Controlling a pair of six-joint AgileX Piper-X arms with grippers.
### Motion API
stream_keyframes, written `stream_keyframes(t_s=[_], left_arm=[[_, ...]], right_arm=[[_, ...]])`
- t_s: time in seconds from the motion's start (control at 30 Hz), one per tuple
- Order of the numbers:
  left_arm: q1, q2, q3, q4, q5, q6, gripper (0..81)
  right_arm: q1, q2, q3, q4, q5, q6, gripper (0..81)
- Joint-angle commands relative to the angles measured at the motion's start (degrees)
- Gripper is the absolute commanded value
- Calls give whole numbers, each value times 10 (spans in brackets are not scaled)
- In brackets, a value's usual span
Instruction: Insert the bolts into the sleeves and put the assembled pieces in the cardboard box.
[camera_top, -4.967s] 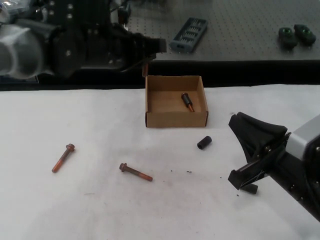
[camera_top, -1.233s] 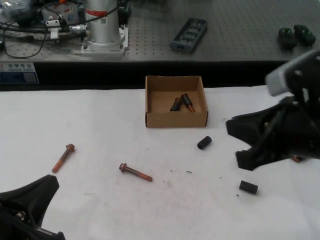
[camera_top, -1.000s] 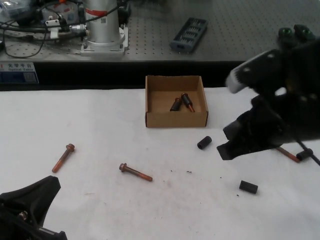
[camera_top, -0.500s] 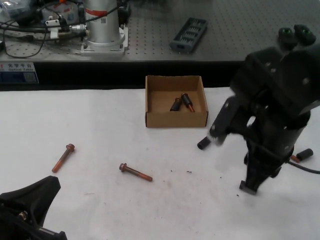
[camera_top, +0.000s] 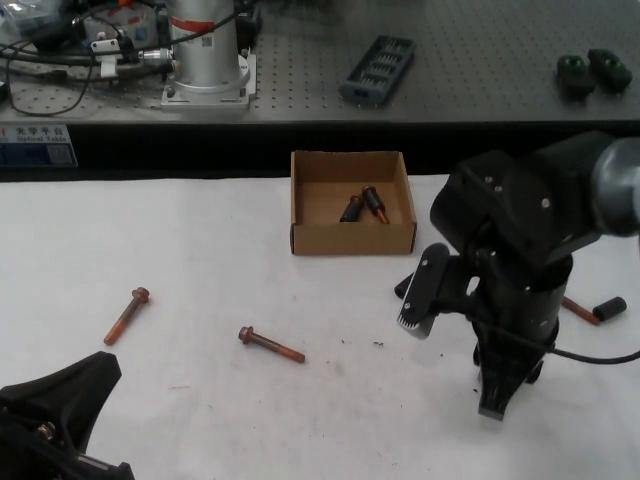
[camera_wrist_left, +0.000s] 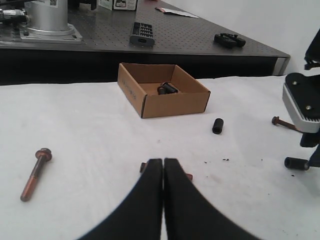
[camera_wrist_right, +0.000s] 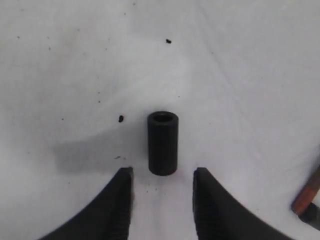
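Note:
My right gripper (camera_wrist_right: 162, 173) is open and points straight down, its fingers either side of one end of a black sleeve (camera_wrist_right: 163, 142) lying on the white cloth. In the high view this gripper (camera_top: 503, 388) covers that sleeve. A second sleeve (camera_wrist_left: 217, 125) lies nearer the cardboard box (camera_top: 351, 238), which holds two assembled pieces (camera_top: 362, 207). Two bare bolts (camera_top: 125, 315) (camera_top: 271, 344) lie at the left. Another bolt (camera_top: 578, 308) and sleeve (camera_top: 608, 308) lie at the far right. My left gripper (camera_wrist_left: 163, 170) is shut and empty, low at the front left.
A metal breadboard bench (camera_top: 470, 60) runs behind the cloth, with a silver post (camera_top: 205, 50), a blue-grey rack (camera_top: 378, 68) and dark green parts (camera_top: 592, 70). Open cloth lies between the two bolts and the box.
The right arm swung in from the right, turned to point down and lowered over the front-right sleeve. Five seconds ago the left arm was at the box; a second assembled piece lies there now.

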Motion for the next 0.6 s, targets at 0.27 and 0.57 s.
stream_keyframes(t_s=[0.27, 0.57], left_arm=[[1, 1, -6, -12, 0, 4, 7], [1, 1, -6, -12, 0, 4, 7]], right_arm=[[-5, 43, -6, -53, -12, -18, 297], [-21, 77, -6, -53, -11, -13, 286]])
